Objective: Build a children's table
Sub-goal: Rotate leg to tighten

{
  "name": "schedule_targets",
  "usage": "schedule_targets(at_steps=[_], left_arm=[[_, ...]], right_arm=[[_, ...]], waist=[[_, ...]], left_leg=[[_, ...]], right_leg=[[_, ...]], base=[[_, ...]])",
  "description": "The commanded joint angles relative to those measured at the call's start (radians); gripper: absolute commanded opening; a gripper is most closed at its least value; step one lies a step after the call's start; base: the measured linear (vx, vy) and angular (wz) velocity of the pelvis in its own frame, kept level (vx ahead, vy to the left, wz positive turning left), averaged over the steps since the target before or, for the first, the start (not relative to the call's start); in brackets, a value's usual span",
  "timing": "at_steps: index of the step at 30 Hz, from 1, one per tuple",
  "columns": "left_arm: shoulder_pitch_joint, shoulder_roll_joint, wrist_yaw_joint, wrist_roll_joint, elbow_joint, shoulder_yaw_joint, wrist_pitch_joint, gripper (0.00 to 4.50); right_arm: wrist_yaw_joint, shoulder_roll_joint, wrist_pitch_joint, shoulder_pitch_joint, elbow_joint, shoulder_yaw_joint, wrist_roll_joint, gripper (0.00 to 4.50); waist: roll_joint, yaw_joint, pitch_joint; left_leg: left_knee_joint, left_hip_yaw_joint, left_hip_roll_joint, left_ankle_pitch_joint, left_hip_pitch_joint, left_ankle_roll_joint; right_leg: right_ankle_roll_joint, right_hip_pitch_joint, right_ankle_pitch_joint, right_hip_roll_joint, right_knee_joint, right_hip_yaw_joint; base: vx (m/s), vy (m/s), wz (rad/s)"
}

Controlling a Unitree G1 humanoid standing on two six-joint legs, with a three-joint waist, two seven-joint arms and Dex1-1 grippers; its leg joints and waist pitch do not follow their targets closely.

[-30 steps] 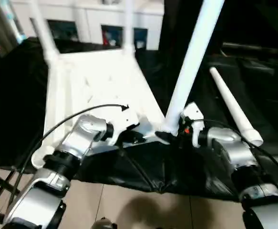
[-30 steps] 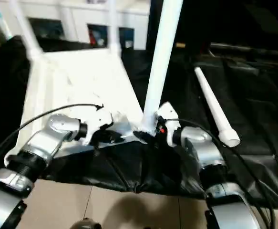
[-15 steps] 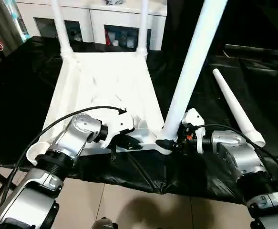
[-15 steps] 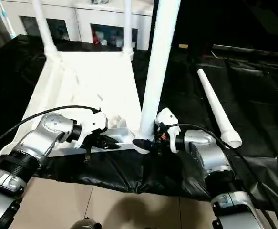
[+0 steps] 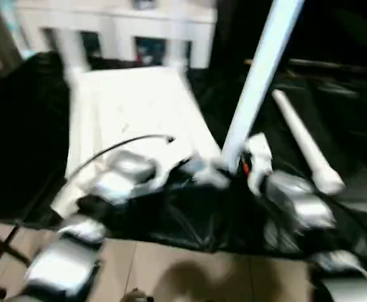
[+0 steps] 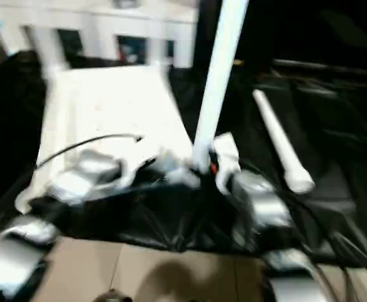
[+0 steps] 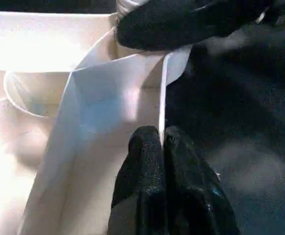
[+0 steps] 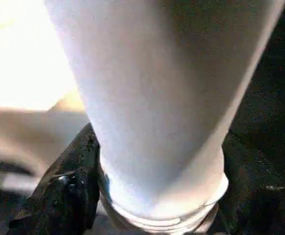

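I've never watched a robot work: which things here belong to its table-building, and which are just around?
Job:
tabletop
upright leg in right gripper
spare leg
left gripper pinching the tabletop's rim

Around:
black cloth
white cabinet

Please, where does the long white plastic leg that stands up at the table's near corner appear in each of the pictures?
Left eye view: the upright white plastic leg rises right of centre.
Right eye view: it rises just right of centre.
Left wrist view: I cannot make it out.
Right wrist view: it is close up, between the right gripper fingers.
Shared landmark: the white table top.
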Motion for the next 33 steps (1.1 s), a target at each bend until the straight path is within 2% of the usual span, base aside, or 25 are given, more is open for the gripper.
schedule_targets(at_steps=[1,3,4,6,7,9,14,17,19,20,21,22,23,27,30,33], left_arm=[[-0.049,-0.047,0.118,-0.004,-0.001,0.032,0.005,0.00],[-0.049,-0.071,0.142,0.003,0.005,0.029,0.006,0.00],[-0.046,-0.085,0.145,0.011,0.005,0.022,0.002,0.00],[-0.043,-0.092,0.147,0.022,0.009,0.011,-0.010,0.00],[-0.041,-0.093,0.142,0.023,0.008,0.008,-0.014,0.00],[-0.037,-0.091,0.130,0.021,0.005,0.006,-0.025,0.00],[-0.014,-0.058,0.057,0.003,-0.027,-0.006,-0.056,0.00],[0.016,-0.010,-0.045,-0.011,-0.067,-0.016,-0.085,0.00],[0.024,0.003,-0.070,-0.011,-0.075,-0.019,-0.090,0.00],[0.031,0.017,-0.101,-0.014,-0.083,-0.025,-0.099,0.00],[0.034,0.022,-0.113,-0.015,-0.086,-0.027,-0.101,0.00],[0.047,0.050,-0.169,-0.025,-0.105,-0.036,-0.113,0.00],[0.048,0.051,-0.172,-0.025,-0.106,-0.036,-0.113,0.00],[0.070,0.099,-0.279,-0.044,-0.142,-0.047,-0.138,0.00],[0.084,0.131,-0.348,-0.051,-0.170,-0.056,-0.147,0.00],[0.092,0.158,-0.398,-0.053,-0.184,-0.067,-0.161,0.00]], right_arm=[[-0.117,0.080,0.000,-0.022,0.086,0.020,-0.005,2.79],[-0.165,0.114,-0.024,-0.040,0.112,0.018,-0.014,2.79],[-0.152,0.133,-0.051,-0.045,0.113,0.027,-0.022,2.79],[-0.118,0.145,-0.078,-0.050,0.118,0.031,-0.028,2.79],[-0.098,0.147,-0.085,-0.050,0.116,0.033,-0.028,3.35],[-0.068,0.148,-0.094,-0.056,0.120,0.020,-0.010,3.49],[0.016,0.091,-0.115,-0.054,0.105,0.039,-0.006,3.92],[0.183,0.008,-0.123,-0.020,0.047,0.082,-0.007,3.92],[0.233,-0.014,-0.127,-0.009,0.029,0.095,-0.007,3.92],[0.288,-0.037,-0.131,0.003,0.012,0.104,-0.009,3.92],[0.308,-0.044,-0.133,0.006,0.006,0.107,-0.010,3.92],[0.396,-0.085,-0.132,0.027,-0.028,0.127,-0.008,3.92],[0.400,-0.087,-0.132,0.028,-0.030,0.128,-0.008,3.92],[0.550,-0.158,-0.115,0.065,-0.100,0.164,0.009,3.92],[0.636,-0.193,-0.095,0.088,-0.151,0.185,0.026,3.92],[0.685,-0.214,-0.104,0.103,-0.181,0.203,0.022,3.92]], waist=[[0.003,-0.001,-0.075],[0.003,-0.005,-0.080],[0.010,-0.005,-0.082],[0.007,-0.004,-0.083],[0.008,-0.004,-0.082],[0.008,-0.004,-0.080],[0.008,-0.010,-0.077],[0.009,-0.011,-0.079],[0.009,-0.011,-0.081],[0.013,-0.008,-0.081],[0.010,-0.007,-0.081],[0.010,-0.005,-0.079],[0.011,-0.003,-0.079],[0.012,0.010,-0.076],[0.013,0.019,-0.077],[0.013,0.029,-0.077]], left_leg=[[-0.072,-0.047,0.076,-0.169,0.014,0.014],[-0.071,-0.045,0.076,-0.146,0.012,0.021],[-0.071,-0.046,0.078,-0.124,0.010,0.028],[-0.069,-0.042,0.077,-0.106,0.008,0.048],[-0.069,-0.041,0.076,-0.106,0.008,0.058],[-0.069,-0.040,0.076,-0.124,0.010,0.064],[-0.071,-0.043,0.076,-0.159,0.010,0.058],[-0.069,-0.044,0.077,-0.144,0.006,0.069],[-0.068,-0.042,0.080,-0.126,0.007,0.083],[-0.067,-0.042,0.081,-0.121,0.008,0.086],[-0.067,-0.042,0.080,-0.121,0.006,0.090],[-0.067,-0.042,0.081,-0.124,0.005,0.093],[-0.066,-0.041,0.081,-0.129,0.006,0.092],[-0.067,-0.039,0.084,-0.146,0.010,0.086],[-0.069,-0.040,0.090,-0.152,0.013,0.078],[-0.069,-0.040,0.088,-0.152,0.013,0.072]], right_leg=[[-0.098,0.052,-0.390,-0.130,-0.098,0.076],[-0.118,0.054,-0.324,-0.128,-0.087,0.078],[-0.134,0.056,-0.260,-0.125,-0.080,0.078],[-0.156,0.058,-0.187,-0.126,-0.071,0.079],[-0.164,0.059,-0.178,-0.126,-0.071,0.079],[-0.164,0.059,-0.204,-0.127,-0.075,0.079],[-0.148,0.061,-0.279,-0.126,-0.085,0.077],[-0.151,0.066,-0.251,-0.126,-0.079,0.077],[-0.163,0.063,-0.201,-0.124,-0.071,0.079],[-0.173,0.061,-0.188,-0.124,-0.071,0.079],[-0.174,0.064,-0.184,-0.123,-0.070,0.078],[-0.175,0.064,-0.191,-0.124,-0.070,0.077],[-0.175,0.063,-0.199,-0.124,-0.071,0.077],[-0.156,0.058,-0.261,-0.121,-0.077,0.076],[-0.153,0.057,-0.263,-0.122,-0.077,0.078],[-0.148,0.054,-0.269,-0.123,-0.076,0.078]], base=[[0.000,0.000,0.00],[0.000,0.000,0.00],[0.000,0.000,0.00],[0.000,0.000,0.00],[0.000,0.000,0.00],[0.000,0.000,0.00],[0.000,0.000,0.00],[0.000,0.000,0.00],[0.000,0.000,0.00],[0.000,0.000,0.00],[0.000,0.000,0.00],[0.000,0.000,0.00],[0.000,0.000,0.00],[0.000,0.000,0.00],[0.000,0.000,0.00],[0.000,0.000,0.00]])
